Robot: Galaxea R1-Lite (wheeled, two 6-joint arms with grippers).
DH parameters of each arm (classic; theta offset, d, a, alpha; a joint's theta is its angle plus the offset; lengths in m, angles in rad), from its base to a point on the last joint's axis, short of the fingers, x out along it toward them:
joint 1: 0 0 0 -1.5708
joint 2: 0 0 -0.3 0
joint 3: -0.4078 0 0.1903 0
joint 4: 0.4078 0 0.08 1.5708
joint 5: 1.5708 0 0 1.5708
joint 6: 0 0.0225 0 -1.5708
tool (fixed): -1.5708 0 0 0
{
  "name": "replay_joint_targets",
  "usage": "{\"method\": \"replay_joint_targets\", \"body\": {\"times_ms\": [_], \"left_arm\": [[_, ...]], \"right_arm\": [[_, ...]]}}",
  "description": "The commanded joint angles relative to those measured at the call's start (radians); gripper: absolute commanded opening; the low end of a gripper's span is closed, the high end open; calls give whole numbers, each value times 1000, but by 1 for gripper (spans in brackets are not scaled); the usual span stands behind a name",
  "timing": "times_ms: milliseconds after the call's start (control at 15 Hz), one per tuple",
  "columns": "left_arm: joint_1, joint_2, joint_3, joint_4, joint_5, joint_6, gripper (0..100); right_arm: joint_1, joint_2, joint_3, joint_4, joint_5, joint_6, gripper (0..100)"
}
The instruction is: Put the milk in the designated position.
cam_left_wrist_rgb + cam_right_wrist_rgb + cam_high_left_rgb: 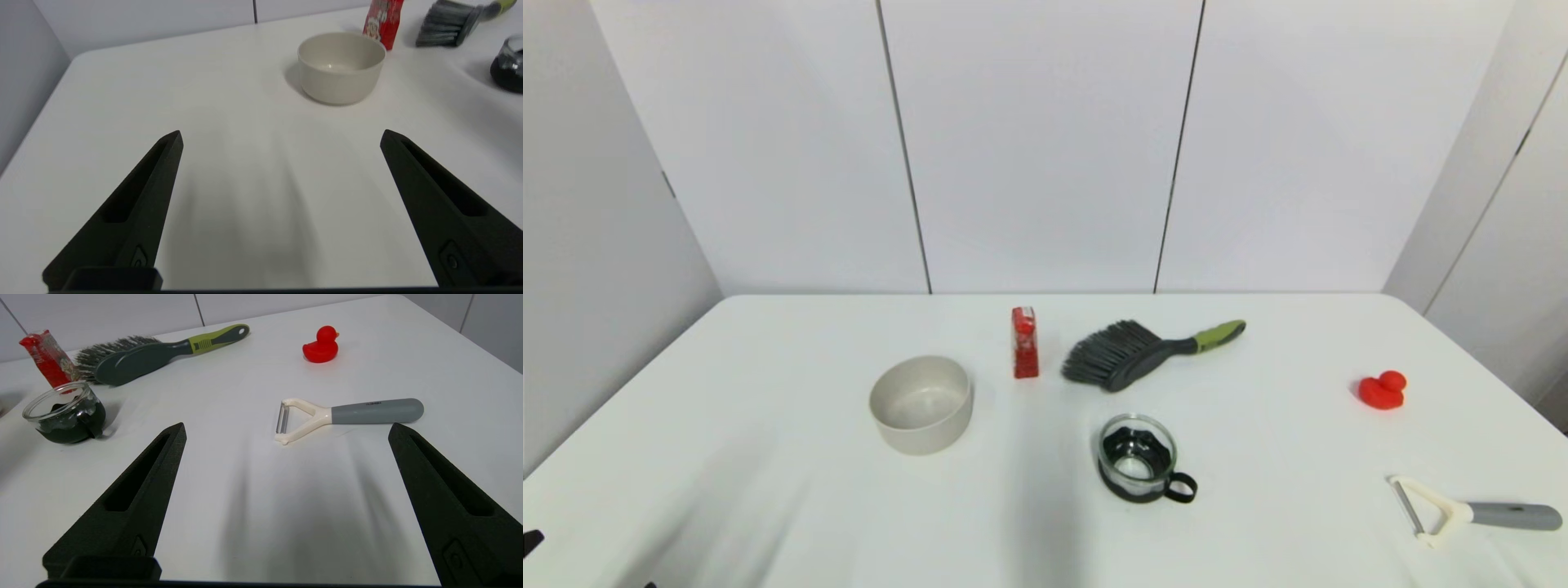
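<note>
One milk carton stands upright toward the far middle of the bench, between the beige bowl and the dust brush. Well short of it, left end effector hangs with fingers spread wide; right end effector likewise gapes near the peeler.

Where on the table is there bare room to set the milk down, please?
Bare white tabletop lies near the robot, in front of the bowl and the glass cup, and between the cup and the peeler. It is crowded at the back: the milk stands close between bowl and brush.
</note>
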Motion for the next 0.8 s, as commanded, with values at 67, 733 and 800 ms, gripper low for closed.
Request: {"method": "replay_joint_targets", "body": {"times_ms": [67, 733, 800], "left_arm": [[77, -99, 79, -6, 0, 1, 100], [52, -304, 79, 150, 127, 12, 100], [52, -304, 79, 150, 129, 9, 100]], "right_arm": [[0, 1, 0, 0, 0, 1, 100], [0, 1, 0, 0, 0, 1, 100], [0, 1, 0, 0, 0, 1, 100]]}}
